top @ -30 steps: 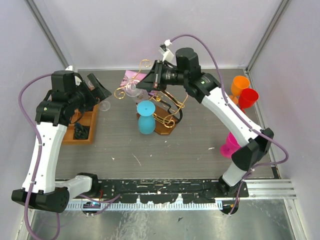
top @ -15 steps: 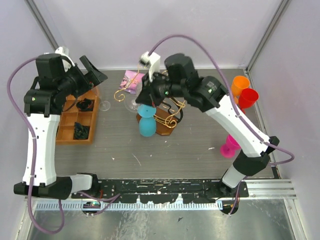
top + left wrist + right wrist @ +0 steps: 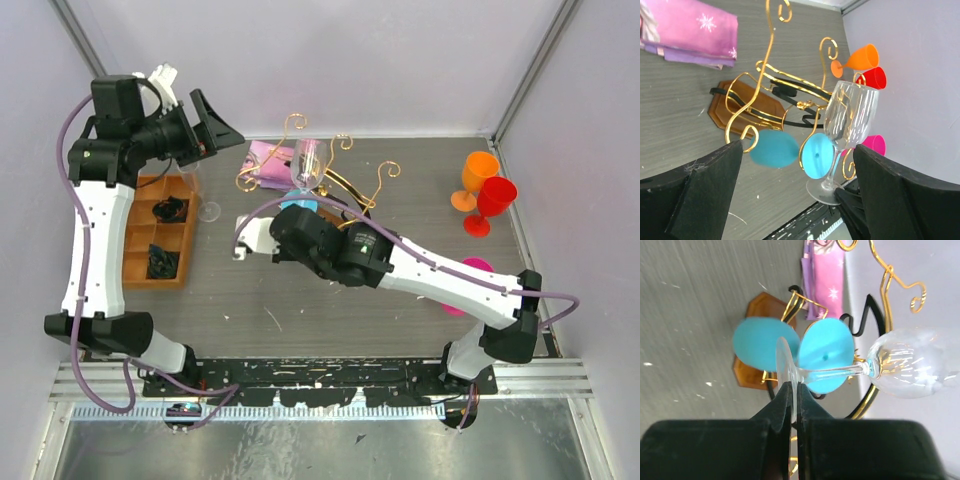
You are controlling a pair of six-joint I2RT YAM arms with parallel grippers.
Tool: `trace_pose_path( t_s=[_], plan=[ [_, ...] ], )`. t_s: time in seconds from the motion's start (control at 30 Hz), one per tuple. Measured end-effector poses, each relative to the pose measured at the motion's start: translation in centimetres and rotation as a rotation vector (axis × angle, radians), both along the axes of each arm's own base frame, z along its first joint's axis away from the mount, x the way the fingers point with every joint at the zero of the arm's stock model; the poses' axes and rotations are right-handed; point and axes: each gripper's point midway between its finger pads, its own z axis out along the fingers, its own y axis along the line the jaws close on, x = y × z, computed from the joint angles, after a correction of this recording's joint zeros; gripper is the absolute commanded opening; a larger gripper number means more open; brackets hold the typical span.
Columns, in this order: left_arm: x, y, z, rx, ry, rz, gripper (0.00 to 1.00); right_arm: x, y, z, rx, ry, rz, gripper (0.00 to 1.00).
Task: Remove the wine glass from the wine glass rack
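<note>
Right gripper [image 3: 794,390] is pinched tight on the foot of the wine glass [image 3: 910,365], held off the table [image 3: 250,295], bowl just beside the wine glass rack [image 3: 722,110] scrolls. Both wrist views show that pinch. Bare tabletop nearer. Far left, left gripper [image 3: 207,130] gapes wide, holding nothing.

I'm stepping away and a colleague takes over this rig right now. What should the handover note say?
Left tool: open, empty, raised near the left rear corner, facing the rack.
Right tool: shut on the foot rim of the clear wine glass, holding it in the air.
Wine glass rack: stands on the table, mid-rear; a teal glass hangs on it.
Done: the glass is gripped and appears lifted off the rails, though close to the gold scrolls.
Left: carry it clear of the rack and set it down, probably on bare table.
</note>
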Motion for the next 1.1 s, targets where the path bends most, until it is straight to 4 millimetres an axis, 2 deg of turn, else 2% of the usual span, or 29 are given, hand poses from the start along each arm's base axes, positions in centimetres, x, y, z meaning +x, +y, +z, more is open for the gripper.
trace_pose_path(
  t_s=[0.1, 0.23, 0.4, 0.6, 0.7, 0.87, 1.1],
  plan=[
    [-0.4, 0.0, 1.4, 0.015, -0.060, -0.027, 0.99, -0.1, 0.3, 0.3, -0.064, -0.091, 0.022, 0.01],
    [-1.4, 0.0, 2.8, 0.028, -0.124, -0.045, 0.99, 0.1, 0.9, 2.5, -0.038, -0.166, 0.023, 0.01],
    [-1.8, 0.0, 3.1, 0.037, -0.141, -0.054, 0.99, 0.1, 1.6, 4.1, 0.016, -0.199, 0.020, 0.01],
    [-2.0, 0.0, 2.3, 0.043, -0.129, -0.067, 0.99, -2.5, 3.3, 4.7, 0.025, -0.233, 0.080, 0.01],
    [-2.5, -0.2, 2.1, 0.036, -0.131, -0.083, 0.99, -4.0, 4.4, 4.6, 0.018, -0.278, 0.110, 0.01],
    [-3.8, -0.7, 3.2, 0.011, -0.184, -0.122, 0.99, -5.6, 5.2, 2.8, -0.053, -0.325, 0.148, 0.01],
    [-5.6, -1.7, 5.3, -0.054, -0.273, -0.185, 0.99, -5.5, 5.4, 3.2, -0.052, -0.359, 0.135, 0.01]
  ],
)
